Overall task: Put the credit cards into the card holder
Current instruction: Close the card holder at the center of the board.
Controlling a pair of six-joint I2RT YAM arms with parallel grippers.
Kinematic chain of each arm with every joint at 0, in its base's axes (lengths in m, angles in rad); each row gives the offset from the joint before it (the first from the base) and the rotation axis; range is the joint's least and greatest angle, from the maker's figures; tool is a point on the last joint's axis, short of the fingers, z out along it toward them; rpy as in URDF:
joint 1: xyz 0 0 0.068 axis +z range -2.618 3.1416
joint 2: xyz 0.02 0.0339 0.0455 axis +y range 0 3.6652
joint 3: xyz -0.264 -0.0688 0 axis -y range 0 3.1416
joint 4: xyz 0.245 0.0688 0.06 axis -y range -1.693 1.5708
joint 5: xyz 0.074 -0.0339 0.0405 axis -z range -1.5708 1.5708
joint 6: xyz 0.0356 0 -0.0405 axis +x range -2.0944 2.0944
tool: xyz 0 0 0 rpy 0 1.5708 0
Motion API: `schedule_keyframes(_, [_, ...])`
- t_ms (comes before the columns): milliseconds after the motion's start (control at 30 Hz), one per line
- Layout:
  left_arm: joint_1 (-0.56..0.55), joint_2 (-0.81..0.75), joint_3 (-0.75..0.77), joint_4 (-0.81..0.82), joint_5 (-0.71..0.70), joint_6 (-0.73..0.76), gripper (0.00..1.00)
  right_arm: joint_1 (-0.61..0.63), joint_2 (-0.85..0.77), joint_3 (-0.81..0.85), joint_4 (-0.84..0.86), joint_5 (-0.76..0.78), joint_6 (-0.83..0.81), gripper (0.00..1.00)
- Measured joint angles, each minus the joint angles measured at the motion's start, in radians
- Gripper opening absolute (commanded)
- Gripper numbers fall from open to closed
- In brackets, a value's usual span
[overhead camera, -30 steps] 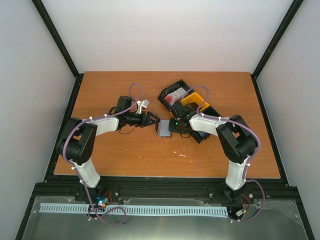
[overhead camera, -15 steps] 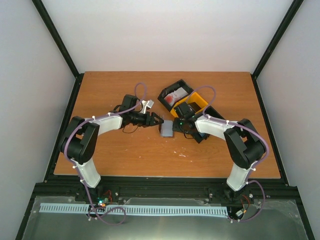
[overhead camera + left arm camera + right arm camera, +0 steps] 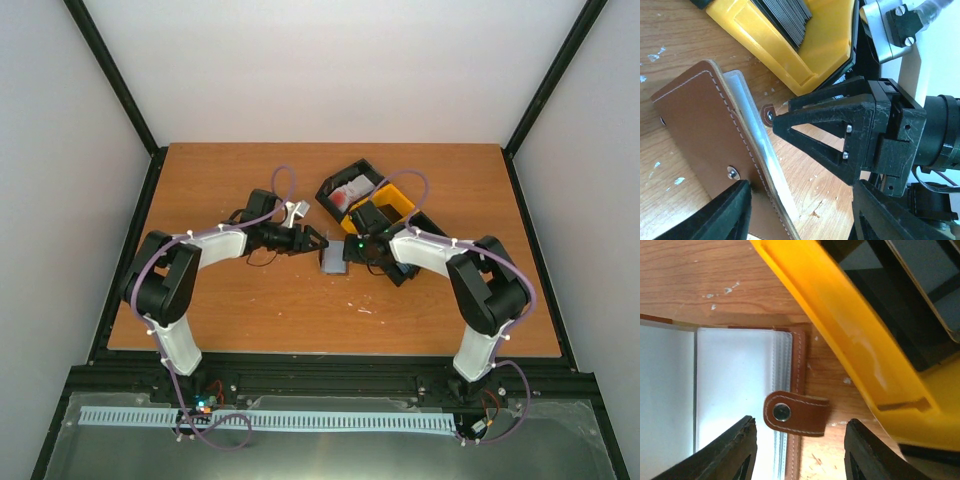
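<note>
Card holder: a brown leather bifold (image 3: 333, 261) with pale stitching along its rim. It lies opened on the table between the two grippers, just beside the yellow bin.
Lining: pale blue-grey (image 3: 730, 375), smooth and faintly glossy, with thin clear sleeves stacked at the edge by the tab.
Outer cover: from the left wrist it is a smooth tan face (image 3: 695, 125) with a small metal snap stud.
Snap tab: a short round-ended leather strap (image 3: 797, 413) with a metal snap. It juts toward the bin over bare wood.
Left gripper: its black plastic fingers are spread and hold nothing (image 3: 801, 192). One finger is close against the cover; contact cannot be told.
Right gripper: its black, triangular, open-framed fingers are parted and empty (image 3: 800, 437). The snap tab lies between the tips.
Yellow bin: hard glossy plastic (image 3: 840, 335) with a rounded rim scuffed white.
Dark grey credit cards: thin cards packed on edge in the yellow bin (image 3: 785, 20), their edges forming a ribbed block.
White-and-red credit cards: lying in the black bin (image 3: 350, 192). Their print is too small to read.
Black bin: matte and square-cornered (image 3: 340, 172), touching the yellow bin.
Table: orange-brown wood grain (image 3: 250, 310) with white flecks.
</note>
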Motion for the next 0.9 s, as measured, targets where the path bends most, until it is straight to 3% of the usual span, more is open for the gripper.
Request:
schedule_keyframes(433, [-0.001, 0.011, 0.012, 0.001, 0.047, 0.013, 0.5, 0.003, 0.127, 0.145, -0.077, 0.013, -0.06, 0.52])
schedule_keyframes(900, [-0.002, 0.018, 0.012, 0.004, 0.07, 0.016, 0.5, 0.004, 0.094, 0.158, -0.214, 0.123, -0.056, 0.35])
